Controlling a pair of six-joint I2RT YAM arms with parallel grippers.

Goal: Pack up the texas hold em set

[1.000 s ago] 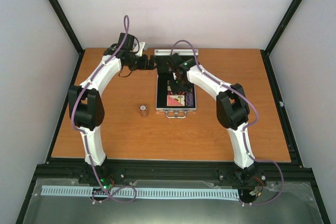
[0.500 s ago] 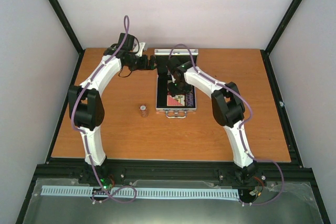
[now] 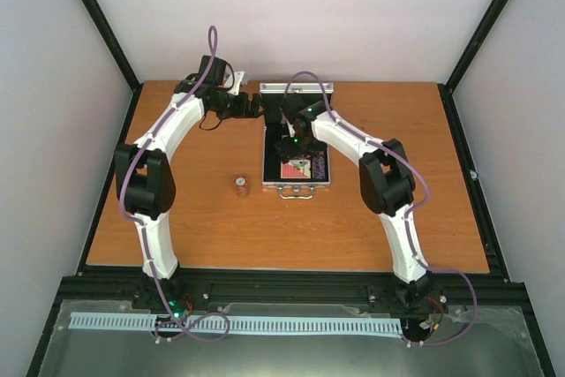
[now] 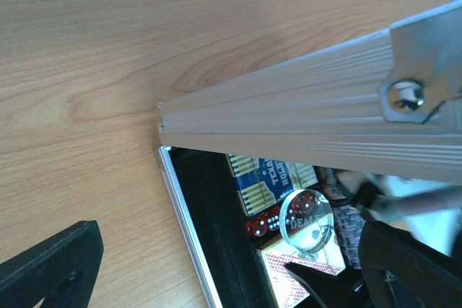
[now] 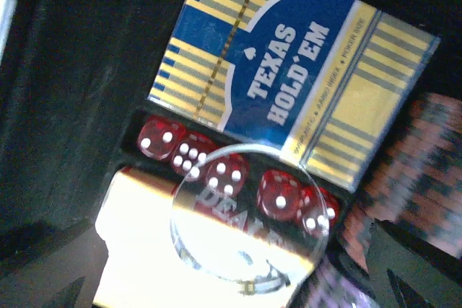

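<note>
The silver case (image 3: 296, 184) lies open at the table's back middle, its lid (image 4: 303, 117) raised. Inside are a blue Texas Hold'em deck (image 5: 289, 77), a second deck (image 5: 137, 250), a row of red dice (image 5: 162, 142) and chips (image 5: 426, 171). The clear round disc (image 5: 245, 214) rests on the dice and the second deck. My right gripper (image 5: 231, 268) hovers over it, open, fingers well clear on either side. My left gripper (image 4: 231, 272) is open beside the lid's left end (image 3: 262, 91). One short chip stack (image 3: 240, 185) stands on the table left of the case.
The wooden table (image 3: 177, 227) is fenced by black frame posts and white walls. The case's handle (image 3: 297, 192) points toward the arm bases. The right forearm reaches over the case; the left one is left of it.
My right gripper has opened and let go of the clear disc, which now lies on the dice and deck. The right arm shifted slightly left. The left arm has held still.
</note>
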